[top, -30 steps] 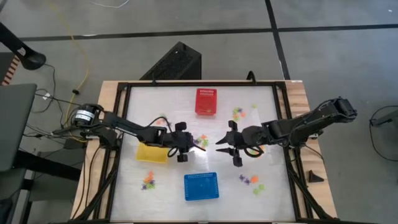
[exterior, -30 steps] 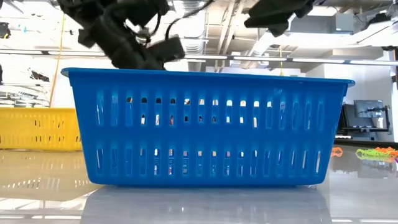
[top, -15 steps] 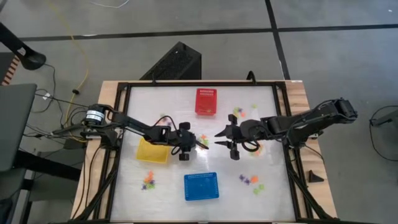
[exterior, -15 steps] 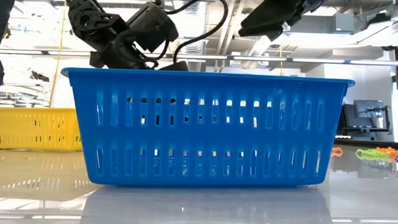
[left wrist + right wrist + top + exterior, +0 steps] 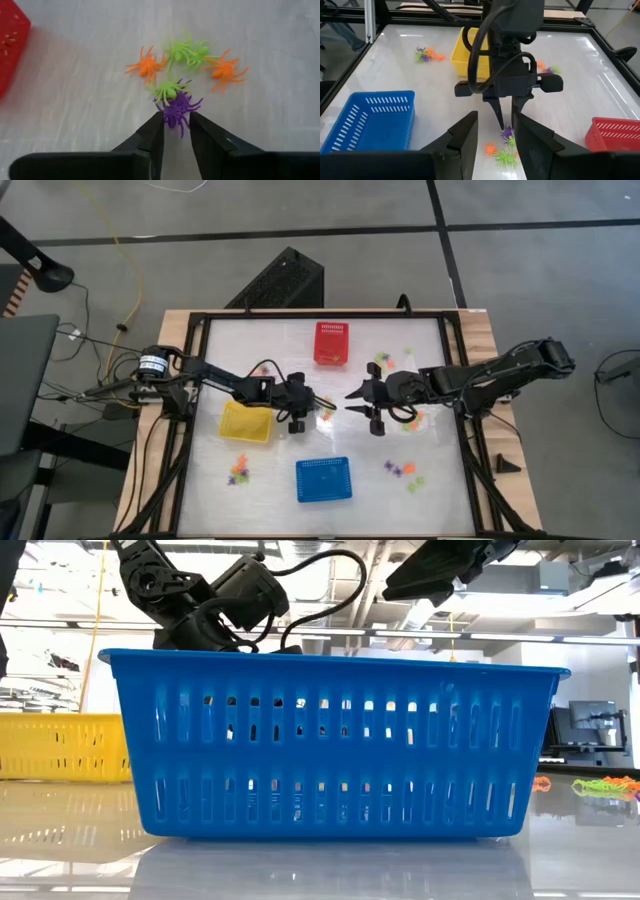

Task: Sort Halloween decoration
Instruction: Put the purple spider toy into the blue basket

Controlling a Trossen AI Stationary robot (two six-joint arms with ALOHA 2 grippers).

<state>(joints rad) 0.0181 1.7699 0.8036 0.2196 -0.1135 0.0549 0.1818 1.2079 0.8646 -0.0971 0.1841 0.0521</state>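
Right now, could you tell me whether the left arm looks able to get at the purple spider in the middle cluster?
Probably yes: the left tool already straddles the purple spider, fingers on either side, with nothing between them. The green spider touching it might get nudged.

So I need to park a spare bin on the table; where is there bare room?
Bare: between the red basket and the table's left rail, and between the blue basket and yellow basket. Crowded: the centre, where the left gripper closes around a purple spider in the spider cluster, facing the right gripper. More trinkets lie right of the blue basket.
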